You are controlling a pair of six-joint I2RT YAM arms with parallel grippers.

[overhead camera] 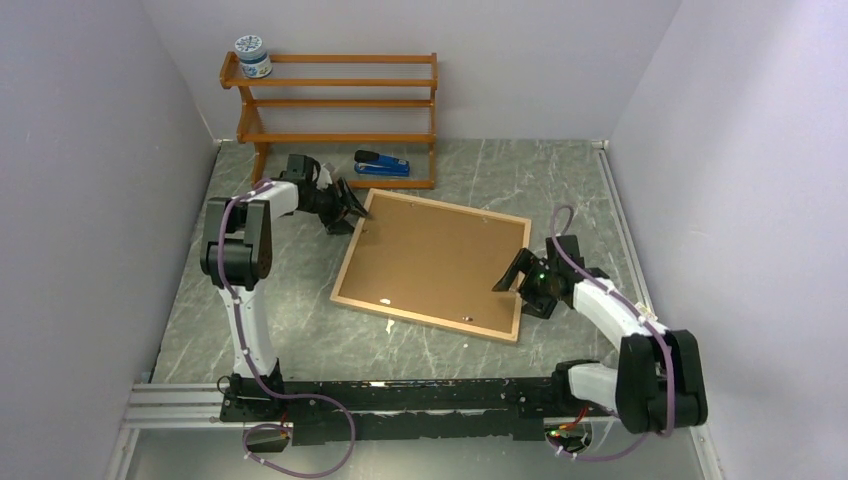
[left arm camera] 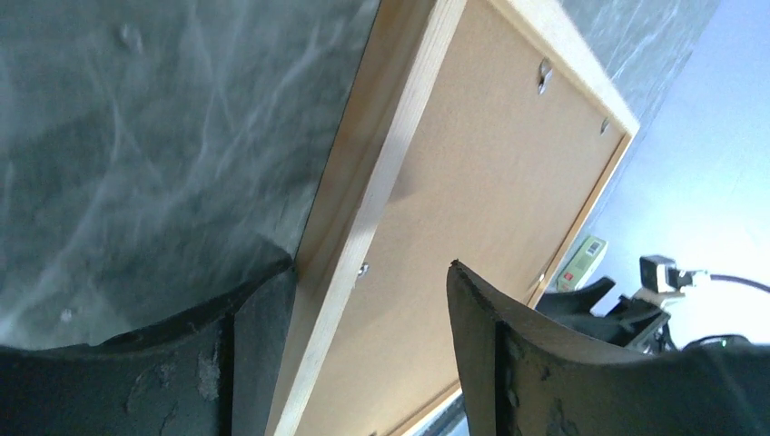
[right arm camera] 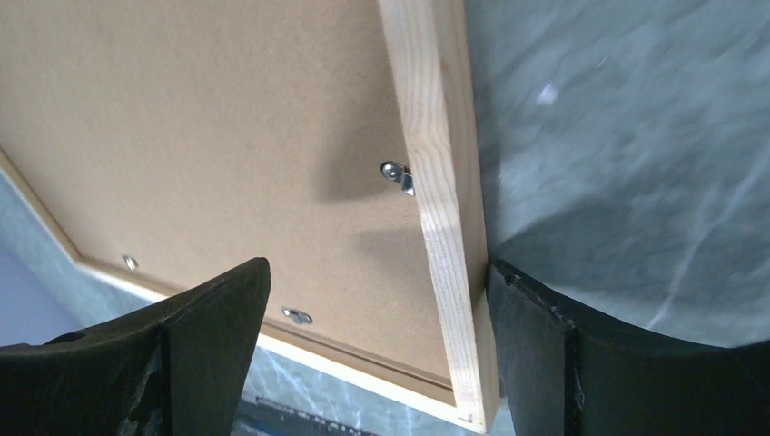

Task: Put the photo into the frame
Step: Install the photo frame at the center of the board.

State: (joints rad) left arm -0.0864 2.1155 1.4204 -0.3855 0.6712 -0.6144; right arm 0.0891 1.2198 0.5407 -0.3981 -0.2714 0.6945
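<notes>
- The grey surface point(overhead camera: 290, 330) carries the frame point(overhead camera: 420, 318) at picture centre, lying flat, brown backing board point(overhead camera: 435, 260) upward.
- A wooden rack point(overhead camera: 340, 83) stands at upper left.
- My left fingers point(overhead camera: 357, 212), spread open, straddle the frame's upper-left edge.
- My right fingers point(overhead camera: 513, 273), spread open, straddle its right edge.

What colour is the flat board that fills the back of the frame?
The board is plain brown; the right wrist view shows it best.

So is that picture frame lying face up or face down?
Face down: the frame lies flat, its brown backing board and small metal clips facing up.
</notes>
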